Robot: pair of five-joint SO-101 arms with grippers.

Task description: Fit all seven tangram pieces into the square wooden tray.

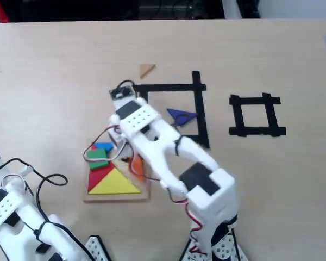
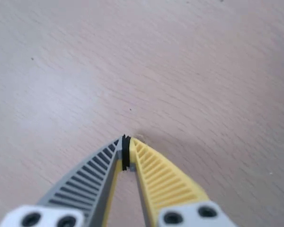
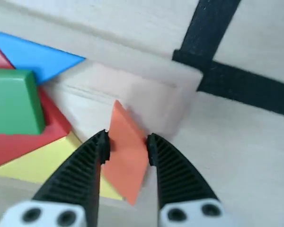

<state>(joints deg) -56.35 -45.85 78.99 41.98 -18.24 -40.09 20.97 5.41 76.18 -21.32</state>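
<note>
The square wooden tray point(image 1: 117, 197) lies left of the table's middle, near the front. It holds a yellow triangle point(image 1: 115, 184), a red triangle point(image 1: 98, 173), a green square point(image 1: 97, 154) and a light blue triangle point(image 1: 104, 146). My right gripper point(image 3: 126, 143) is shut on an orange piece point(image 3: 125, 156), which hangs tilted over the tray's bare corner point(image 3: 142, 97) beside the yellow triangle point(image 3: 42, 163). In the high view the orange piece point(image 1: 137, 166) peeks out under the right arm. A dark blue triangle point(image 1: 180, 116) and a tan triangle point(image 1: 146, 69) lie outside the tray. My left gripper point(image 2: 125, 153) is shut over bare table.
A black tape square point(image 1: 198, 109) frames the dark blue triangle just beyond the tray. A second, smaller tape square point(image 1: 256, 115) is to its right. The left arm point(image 1: 11, 215) sits at the front left corner with loose cables.
</note>
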